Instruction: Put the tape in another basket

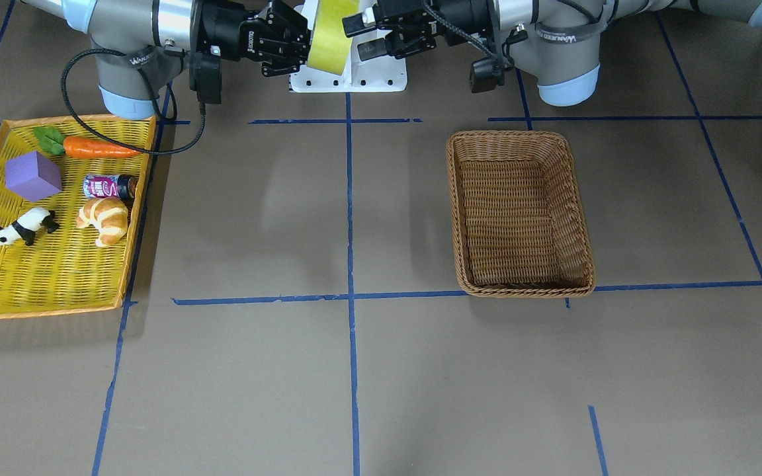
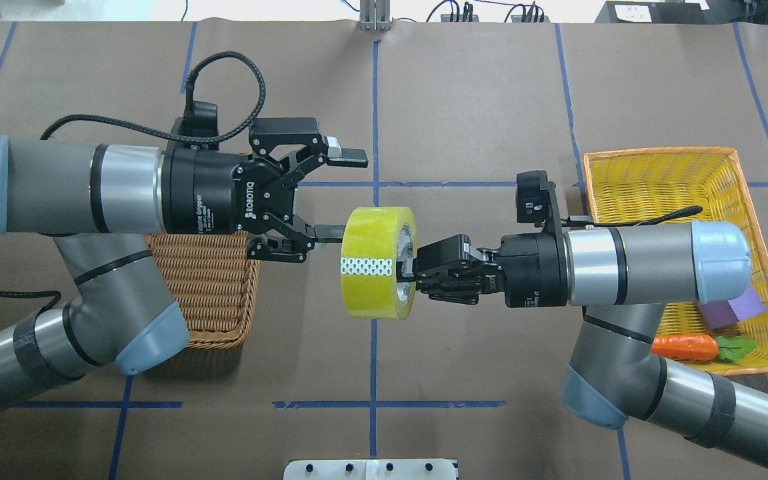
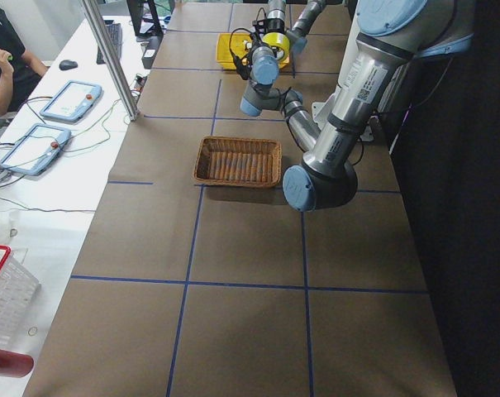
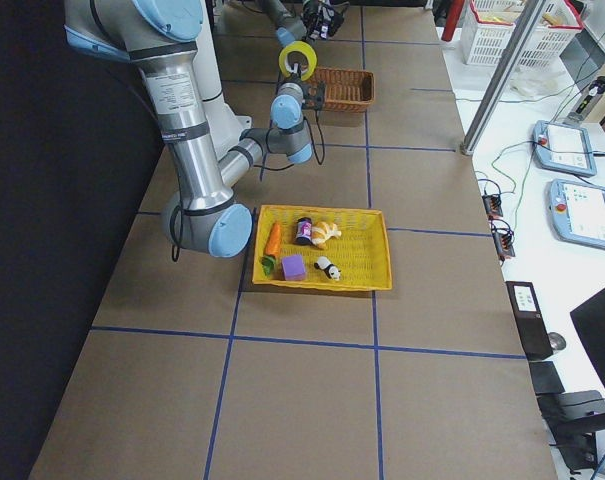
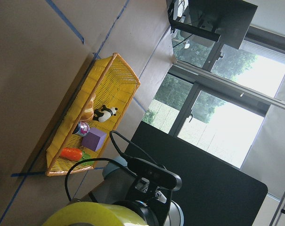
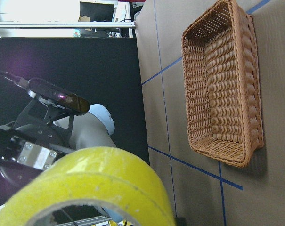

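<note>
The tape (image 2: 374, 261) is up in the air over the middle of the worktop (image 2: 477, 100), standing on edge between the two arms, with the right gripper (image 2: 411, 268) clamped on the side of the roll that faces it. The left gripper (image 2: 339, 195) is spread wide and holds nothing; one of its fingers reaches just beside the roll's other side, though I cannot tell whether it touches. The brown wicker basket (image 1: 520, 137) sits under the left arm, and well apart on the robot's right lies a yellow tray (image 2: 657, 153) with a carrot (image 1: 100, 148), a purple block (image 1: 32, 175), a can (image 1: 108, 187), a panda (image 1: 26, 226) and a croissant (image 1: 104, 219)
</note>
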Controlling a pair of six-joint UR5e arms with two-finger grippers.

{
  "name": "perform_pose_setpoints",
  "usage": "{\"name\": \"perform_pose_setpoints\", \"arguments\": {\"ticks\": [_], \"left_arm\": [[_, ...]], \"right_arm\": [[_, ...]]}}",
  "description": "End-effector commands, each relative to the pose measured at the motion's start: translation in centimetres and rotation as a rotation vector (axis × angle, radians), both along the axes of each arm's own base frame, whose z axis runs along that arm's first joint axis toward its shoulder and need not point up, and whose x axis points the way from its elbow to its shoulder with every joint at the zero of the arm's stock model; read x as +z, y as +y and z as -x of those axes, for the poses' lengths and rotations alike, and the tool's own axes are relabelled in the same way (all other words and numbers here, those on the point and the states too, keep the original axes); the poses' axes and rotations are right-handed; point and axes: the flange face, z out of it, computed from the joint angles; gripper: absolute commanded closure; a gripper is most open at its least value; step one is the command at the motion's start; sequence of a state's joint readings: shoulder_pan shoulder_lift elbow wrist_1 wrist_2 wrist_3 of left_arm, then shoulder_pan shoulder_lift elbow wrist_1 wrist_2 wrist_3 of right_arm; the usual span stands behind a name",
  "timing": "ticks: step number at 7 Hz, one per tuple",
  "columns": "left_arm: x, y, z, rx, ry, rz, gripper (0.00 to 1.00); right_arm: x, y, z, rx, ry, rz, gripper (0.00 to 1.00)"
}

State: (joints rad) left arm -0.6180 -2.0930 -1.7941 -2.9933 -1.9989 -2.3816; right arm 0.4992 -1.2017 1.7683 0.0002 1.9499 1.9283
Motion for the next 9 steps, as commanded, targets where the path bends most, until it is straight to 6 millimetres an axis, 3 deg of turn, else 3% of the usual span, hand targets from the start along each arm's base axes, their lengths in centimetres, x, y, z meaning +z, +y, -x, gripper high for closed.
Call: {"name": "perform_pose_setpoints", "arguments": {"ticks": [1,7,8,9], "left_arm": [[-0.56,1.14,-0.34,0.015,0.018,0.0,0.0],[-0.81,1.82,-0.42,0.026,0.026,-0.004,0.01],[-0.93,1.86,-0.37,0.028,0.029,-0.003,0.15],[-0.7,1.86,-0.38,0.057,0.03,0.045,0.59]], "right_arm": [[-0.17,0.16,0.56,0.004,-0.004,0.009,1.0],[-0.04,0.4,1.01,0.006,-0.005,0.016,0.99],[-0.11,0.4,1.02,0.006,-0.006,0.015,0.96],[-0.13,0.46,1.21,0.004,-0.004,0.017,0.66]]}}
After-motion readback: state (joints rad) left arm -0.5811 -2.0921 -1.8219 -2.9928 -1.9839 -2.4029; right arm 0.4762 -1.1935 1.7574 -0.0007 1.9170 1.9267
